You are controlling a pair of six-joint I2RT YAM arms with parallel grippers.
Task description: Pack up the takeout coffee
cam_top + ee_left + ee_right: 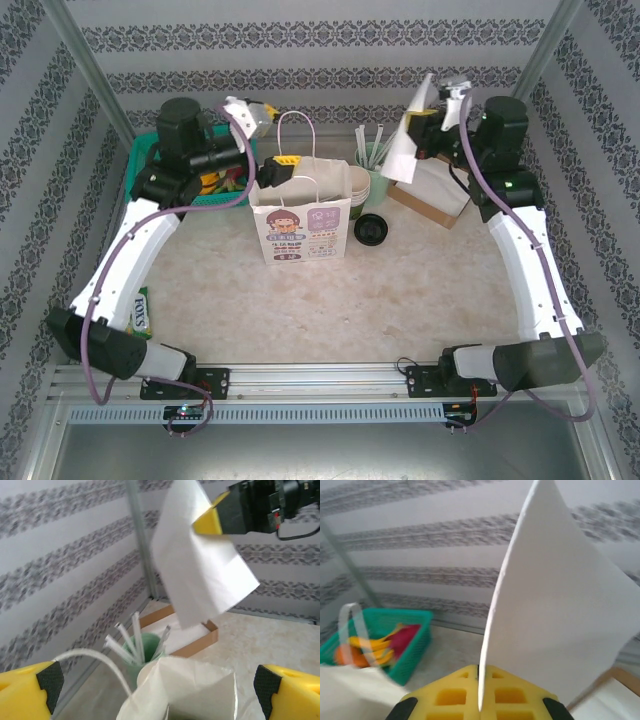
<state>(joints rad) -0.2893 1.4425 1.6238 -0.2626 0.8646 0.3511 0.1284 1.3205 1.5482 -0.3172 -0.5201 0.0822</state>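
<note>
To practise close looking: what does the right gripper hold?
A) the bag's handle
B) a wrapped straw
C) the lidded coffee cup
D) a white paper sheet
D: the right gripper is shut on a white paper sheet; a stack of cups stands on the table.

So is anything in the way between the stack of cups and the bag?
Nothing visible: the stack of cups stands close beside the bag. But the right fingers are pinching a white sheet.
</note>
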